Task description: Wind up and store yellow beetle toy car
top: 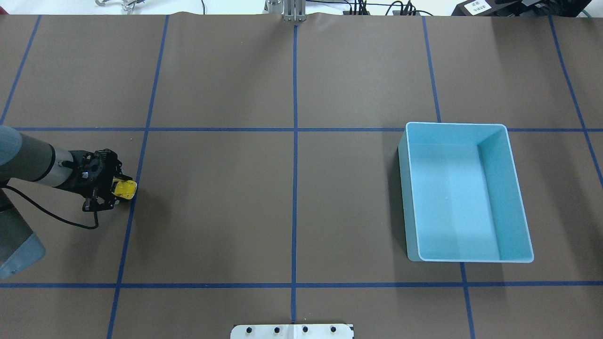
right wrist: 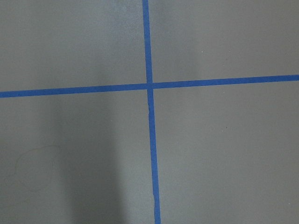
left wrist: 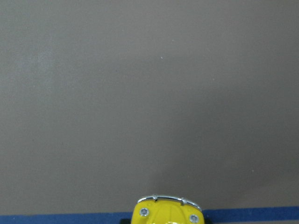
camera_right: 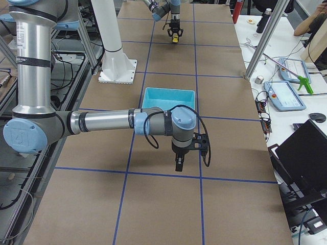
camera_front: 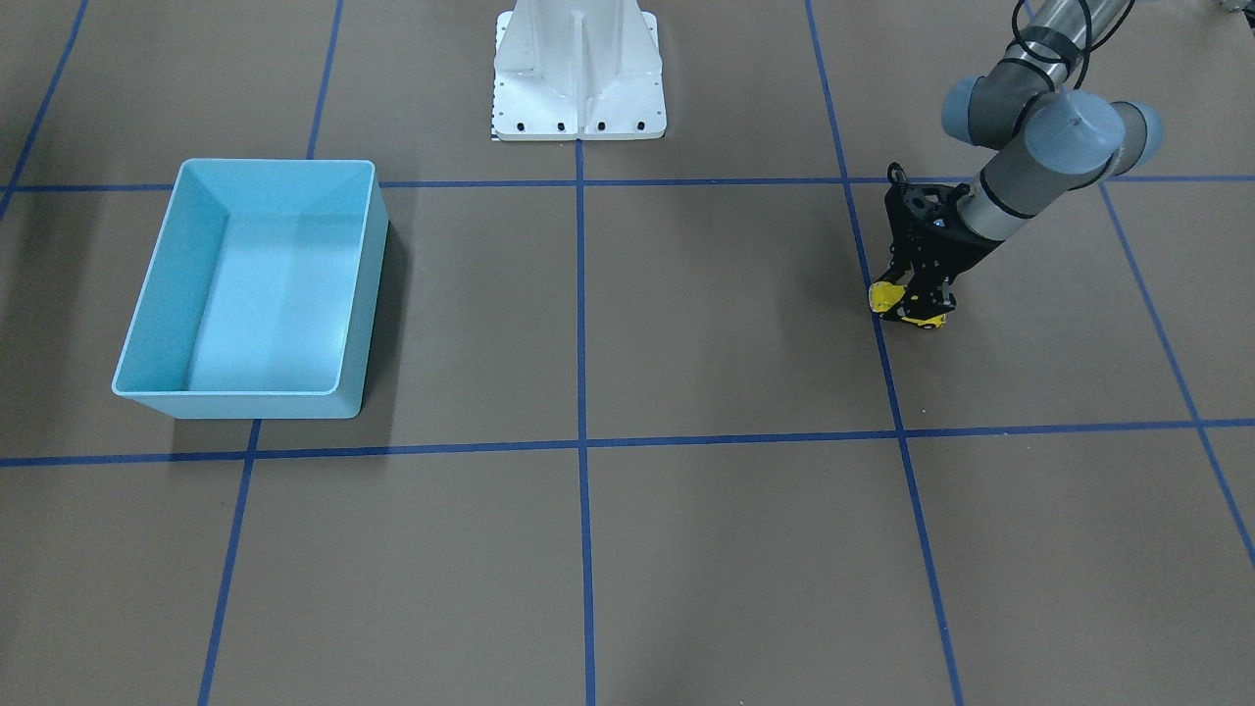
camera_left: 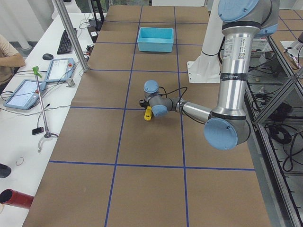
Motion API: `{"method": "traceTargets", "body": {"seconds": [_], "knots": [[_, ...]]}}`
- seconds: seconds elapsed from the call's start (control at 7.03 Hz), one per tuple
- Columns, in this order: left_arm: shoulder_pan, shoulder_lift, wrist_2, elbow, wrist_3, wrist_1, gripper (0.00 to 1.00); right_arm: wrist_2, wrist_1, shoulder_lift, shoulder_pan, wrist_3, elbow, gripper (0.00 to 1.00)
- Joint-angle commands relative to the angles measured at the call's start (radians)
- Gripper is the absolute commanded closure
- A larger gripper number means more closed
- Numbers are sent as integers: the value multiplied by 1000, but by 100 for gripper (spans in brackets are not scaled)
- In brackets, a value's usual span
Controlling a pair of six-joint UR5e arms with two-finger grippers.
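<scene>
Overhead exterior view: the left gripper (top: 121, 190) is closed on the yellow beetle toy car (top: 126, 188) at a blue tape line (top: 141, 155). Right gripper (camera_right: 178, 165) state: cannot tell.

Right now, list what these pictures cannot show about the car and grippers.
yellow beetle toy car: the left wrist view's bottom edge cuts off all but one end.
Front-facing view: the left gripper covers the car's middle.
right gripper: only in exterior right view; open or shut unclear.
</scene>
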Motion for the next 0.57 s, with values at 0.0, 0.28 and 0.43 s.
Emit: {"method": "traceTargets", "body": {"seconds": [0.0, 0.28, 0.43], "knots": [[-10, 25, -2, 12, 0, -41, 100, 0, 0, 0, 0, 0, 0, 0], [-32, 34, -23, 24, 30, -56, 100, 0, 0, 0, 0, 0, 0, 0], [-38, 47, -37, 27, 41, -58, 100, 0, 0, 0, 0, 0, 0, 0]]}}
